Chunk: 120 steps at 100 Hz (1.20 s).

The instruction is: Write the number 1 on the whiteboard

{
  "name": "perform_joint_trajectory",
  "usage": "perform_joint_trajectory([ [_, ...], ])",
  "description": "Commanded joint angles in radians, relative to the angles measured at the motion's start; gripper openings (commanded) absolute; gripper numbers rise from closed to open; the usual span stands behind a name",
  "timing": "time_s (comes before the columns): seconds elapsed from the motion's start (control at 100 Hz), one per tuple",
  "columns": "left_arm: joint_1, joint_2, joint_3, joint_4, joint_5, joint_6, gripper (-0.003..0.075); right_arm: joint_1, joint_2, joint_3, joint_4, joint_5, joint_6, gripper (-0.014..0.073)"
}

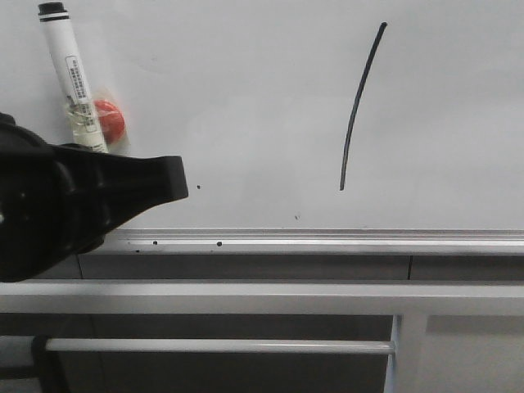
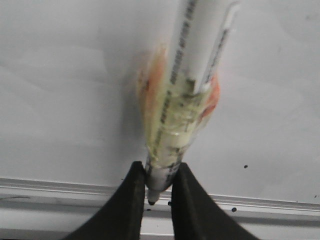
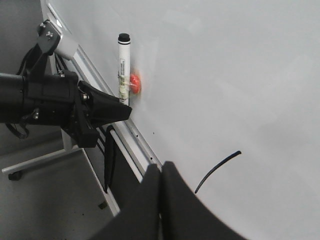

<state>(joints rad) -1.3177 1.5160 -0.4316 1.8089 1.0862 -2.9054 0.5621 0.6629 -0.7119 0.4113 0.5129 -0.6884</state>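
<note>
The whiteboard (image 1: pixel 246 98) fills the upper part of the front view. On its right part stands the number 1 (image 1: pixel 358 106), a thin black stroke that curves and leans right; it shows in the right wrist view too, as number 1 (image 3: pixel 216 171). A white marker pen (image 1: pixel 72 78) with a black cap stands upright against the board at the left, taped to an orange round piece (image 1: pixel 110 119). My left gripper (image 1: pixel 143 172) is shut on the pen's lower end, its fingers (image 2: pixel 134 200) pressing both sides of the marker pen (image 2: pixel 190 90). My right gripper (image 3: pixel 161 167) is shut and holds nothing, away from the board.
A silver rail (image 1: pixel 327 240) runs along the board's lower edge, with small black specks on it. Grey bars (image 1: pixel 246 296) lie below it. The left arm (image 3: pixel 45 100) reaches in toward the board's edge.
</note>
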Motion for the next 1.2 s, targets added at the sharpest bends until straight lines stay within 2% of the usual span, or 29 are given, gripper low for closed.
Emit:
perform_joint_trajectory([
  [0.0,0.006,-0.019,-0.020,0.038,0.079,-0.012,-0.0020,-0.003,-0.004,-0.027,0.007,-0.060,-0.014,-0.0063],
  [0.52,0.006,-0.019,-0.020,0.038,0.022,-0.012,-0.0015,-0.003,-0.004,-0.027,0.007,-0.053,-0.014,-0.0063],
  [0.59,0.006,-0.019,-0.020,0.038,0.026,-0.012,0.0025,-0.003,-0.004,-0.027,0.007,-0.053,-0.014,-0.0063],
  [0.76,0.006,-0.019,-0.020,0.038,0.056,-0.012,0.0221,-0.003,-0.004,-0.027,0.007,-0.053,-0.014,-0.0063],
  [0.85,0.006,-0.019,-0.020,0.038,0.064,-0.012,0.0288,-0.003,-0.004,-0.027,0.007,-0.051,-0.014,-0.0063],
  [1.19,0.004,-0.019,-0.020,0.038,0.081,-0.012,0.0307,-0.003,-0.004,-0.027,0.007,-0.044,-0.014,-0.0063],
])
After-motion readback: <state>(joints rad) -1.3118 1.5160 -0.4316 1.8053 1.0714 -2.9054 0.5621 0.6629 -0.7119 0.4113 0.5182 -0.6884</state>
